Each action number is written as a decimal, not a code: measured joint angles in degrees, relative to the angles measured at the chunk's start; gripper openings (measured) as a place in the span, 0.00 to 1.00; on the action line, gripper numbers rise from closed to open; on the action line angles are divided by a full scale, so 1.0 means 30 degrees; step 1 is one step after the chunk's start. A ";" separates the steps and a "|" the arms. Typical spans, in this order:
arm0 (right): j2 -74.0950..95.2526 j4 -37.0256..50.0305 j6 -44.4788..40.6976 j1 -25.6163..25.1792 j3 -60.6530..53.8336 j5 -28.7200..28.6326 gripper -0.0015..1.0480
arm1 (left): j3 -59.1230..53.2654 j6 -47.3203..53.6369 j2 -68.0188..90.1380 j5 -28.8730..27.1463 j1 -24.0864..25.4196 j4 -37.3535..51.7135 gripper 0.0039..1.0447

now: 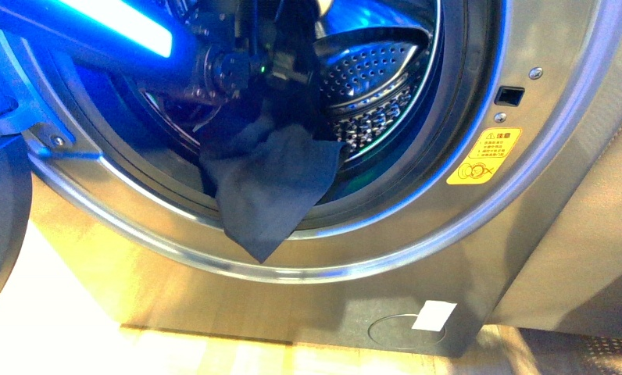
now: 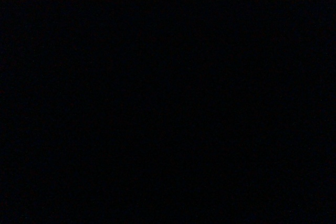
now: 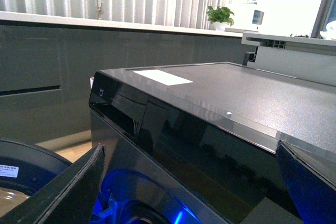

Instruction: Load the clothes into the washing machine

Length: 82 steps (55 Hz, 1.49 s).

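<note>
One washing machine fills your front view. Its drum takes only part of the clothes, and a corner hangs over the rim at centre, probably mid-feed. Left pincer, upper centre, is buried in fabric, so you cannot tell its grip. The left wrist view is dark. Right pincer gapes wide and empty.

Yellow warning sticker on washing machine
It shows a triangle sign and crossed-out symbol; the print is unreadable.
</note>
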 joint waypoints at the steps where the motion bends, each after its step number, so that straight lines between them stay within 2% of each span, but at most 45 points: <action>1: 0.0000 0.0000 0.0000 0.0007 -0.0007 0.0007 0.93 | -0.0182 -0.0022 -0.0087 0.0044 0.0000 0.0117 0.73; 10: 0.0000 0.0000 0.0000 0.0007 0.0000 0.0000 0.93 | -0.1552 -0.0160 -0.0597 0.0539 -0.0036 0.0794 0.96; 33: 0.0000 0.0051 -0.0007 0.0022 -0.0007 0.0138 0.93 | -0.2171 -0.0488 -0.1042 0.0379 -0.0131 0.0736 0.94; 38: -0.0379 0.5610 -0.1719 0.1071 -0.1960 0.6717 0.93 | -0.2171 -0.0539 -0.1042 0.0401 -0.0131 0.0729 0.94; 41: -0.0772 0.7184 -0.2076 0.1253 -0.2900 0.9551 0.93 | -0.2135 -0.0605 -0.1042 0.0503 -0.0131 0.0656 0.94; 44: -0.1617 0.7592 -0.2113 0.1260 -0.4116 1.1577 0.93 | -0.2084 -0.0699 -0.1042 0.0532 -0.0124 0.0648 0.94; 48: -0.2907 0.7599 -0.1938 0.1144 -0.5887 1.2699 0.93 | -0.1996 -0.0838 -0.1042 0.0670 -0.0124 0.0627 0.94; 68: -0.7723 0.7023 0.0889 -0.0087 -1.2968 1.5832 0.93 | -0.1960 -0.0882 -0.1042 0.0831 -0.0073 0.0729 0.94; 72: -0.8320 0.6615 0.1362 -0.0189 -1.3865 1.6072 0.92 | -0.2004 -0.0882 -0.1042 0.0889 -0.0066 0.0838 0.94; 77: -0.9646 0.1523 0.1268 -0.1406 -1.4404 1.3253 0.74 | -0.2106 -0.0882 -0.1042 0.0933 -0.0066 0.0940 0.94; 82: -1.0965 0.1515 0.1260 -0.2579 -1.6721 1.1970 0.59 | -0.2186 -0.0882 -0.1042 0.0969 -0.0066 0.0962 0.94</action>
